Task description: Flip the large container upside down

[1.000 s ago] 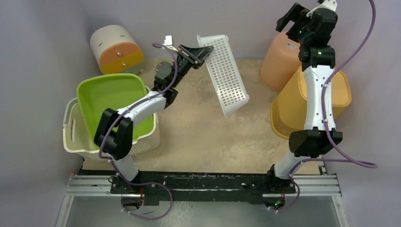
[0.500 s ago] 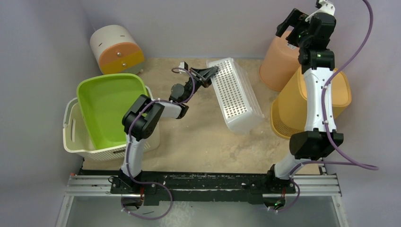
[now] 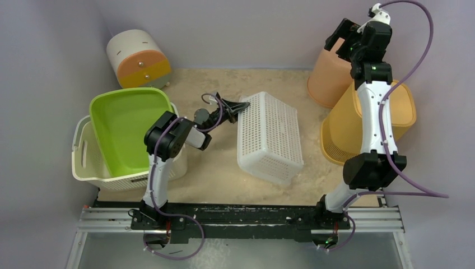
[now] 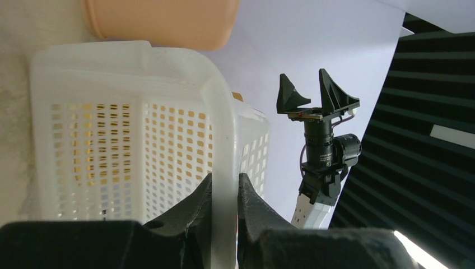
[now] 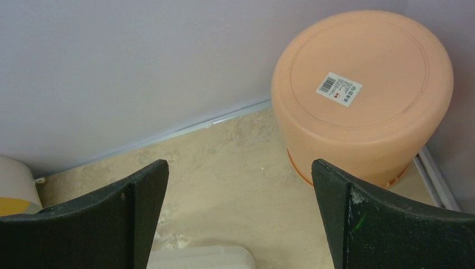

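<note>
The large container, a white perforated basket (image 3: 269,137), is held tilted on its side over the middle of the table, its gripped rim still raised. My left gripper (image 3: 240,106) is at the basket's far left corner, shut on the rim. In the left wrist view the white rim strip (image 4: 223,145) runs straight between the two black fingers of the left gripper (image 4: 224,185), and the basket wall (image 4: 112,140) fills the left side. My right gripper (image 3: 341,36) hangs high at the back right, away from the basket. In its own view the right gripper (image 5: 240,163) is open and holds nothing.
A green tub (image 3: 131,126) sits inside a cream basket (image 3: 84,162) at the left. A white, orange and yellow drum (image 3: 137,56) stands at the back left. An upside-down peach bucket (image 3: 327,73) and a yellow-orange bin (image 3: 341,129) stand by the right arm.
The white basket swung down from a raised, tilted pose and came nearer, now still tilted on its side, not yet bottom up. My left arm folded back toward its base, still gripping the rim.
</note>
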{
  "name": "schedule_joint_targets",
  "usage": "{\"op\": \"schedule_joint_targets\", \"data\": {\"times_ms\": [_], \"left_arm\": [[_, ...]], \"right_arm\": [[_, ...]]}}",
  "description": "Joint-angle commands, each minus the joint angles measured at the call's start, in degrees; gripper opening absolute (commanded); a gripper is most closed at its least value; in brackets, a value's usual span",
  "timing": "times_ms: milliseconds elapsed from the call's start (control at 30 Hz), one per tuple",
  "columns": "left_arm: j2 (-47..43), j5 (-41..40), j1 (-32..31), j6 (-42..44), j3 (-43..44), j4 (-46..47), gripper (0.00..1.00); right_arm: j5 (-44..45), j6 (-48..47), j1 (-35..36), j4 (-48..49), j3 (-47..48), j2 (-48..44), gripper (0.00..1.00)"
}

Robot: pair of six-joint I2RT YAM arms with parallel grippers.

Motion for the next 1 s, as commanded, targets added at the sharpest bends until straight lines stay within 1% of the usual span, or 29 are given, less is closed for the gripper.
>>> {"op": "schedule_joint_targets", "data": {"times_ms": [0,100,167,233,267,333,367,400,500,733,967], "left_arm": [[-1.1,9.4,3.2,6.4,-3.0,-7.0,0.0],[-1.6,11.9,3.4,17.4,-1.7,-23.0,0.0],[-2.7,12.2,3.2,27.3,0.9,-36.7,0.0],[-3.1,11.8,2.8,39.1,6.1,-54.6,0.0],[-3.0,10.5,2.4,49.6,11.6,-65.9,0.0],[-1.6,6.8,1.3,62.6,20.8,-90.5,0.0],[0.0,5.7,0.7,66.5,24.0,-96.4,0.0],[0.8,5.1,0.3,68.6,26.4,-100.0,0.0],[2.6,3.5,-0.6,71.6,29.4,-105.1,0.0],[5.0,-2.5,-2.4,78.7,31.8,-115.8,0.0],[5.3,-6.3,-2.4,80.6,30.2,-116.8,0.02]], "right_arm": [[-0.2,-0.8,-0.4,3.2,-0.4,-2.4,1.0],[-0.1,-0.9,-0.3,3.2,-0.6,-2.2,1.0],[0.1,-1.0,-0.3,3.2,-1.0,-2.3,1.0],[0.1,-1.0,-0.3,3.3,-1.6,-2.4,1.0],[0.1,-1.0,-0.3,3.3,-1.9,-2.5,1.0],[0.0,-1.0,-0.4,3.5,-2.4,-2.6,1.0],[0.1,-1.0,-0.4,3.5,-2.7,-2.7,1.0],[0.1,-1.0,-0.3,3.6,-2.9,-2.8,1.0],[0.3,-1.0,-0.4,3.8,-3.8,-3.3,1.0],[0.7,-1.3,-0.7,4.4,-5.5,-4.5,1.0],[0.1,-1.0,-0.8,4.7,-6.2,-4.9,1.0]]}}
